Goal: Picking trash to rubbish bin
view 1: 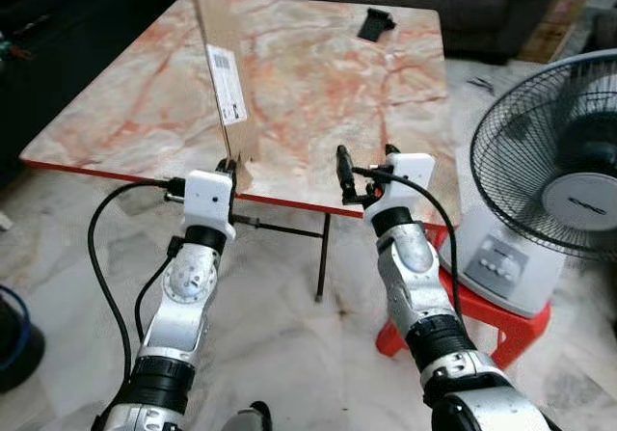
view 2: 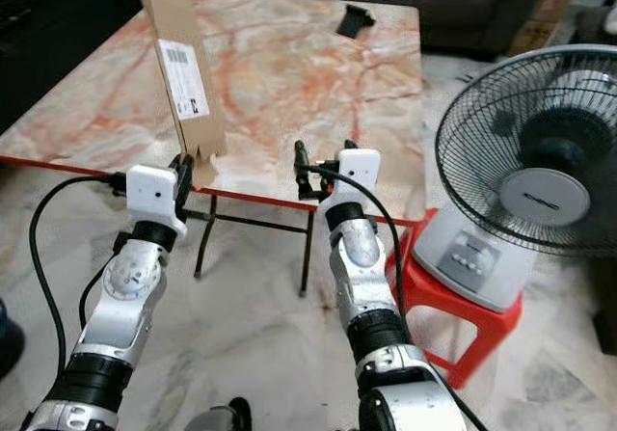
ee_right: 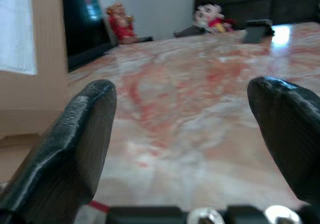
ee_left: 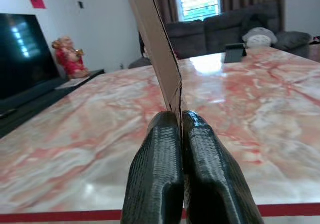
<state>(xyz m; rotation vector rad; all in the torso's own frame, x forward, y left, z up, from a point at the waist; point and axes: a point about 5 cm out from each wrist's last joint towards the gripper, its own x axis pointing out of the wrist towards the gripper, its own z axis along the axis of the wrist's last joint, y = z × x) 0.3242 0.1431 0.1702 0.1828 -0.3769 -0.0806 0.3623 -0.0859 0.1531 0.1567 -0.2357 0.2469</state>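
Pinching the lower corner of the flattened cardboard piece (view 1: 221,60), left tool (view 1: 229,169) is clenched on it at the table (view 1: 318,74) front edge; sheet stands upright, leaning away over the marble top. Judged light, stiff-ish but floppy when held by one corner; grip nearer mid-edge would steady it. Right tool (view 1: 364,161), further right, hangs released, w/ nothing between fingers. Fan (view 1: 554,151) stands far right.

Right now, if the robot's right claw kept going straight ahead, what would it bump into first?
Probably nothing soon. The right gripper is open, pointing across the bare marble table. A small black object sits at the far edge, roughly in line, though depth is unclear.
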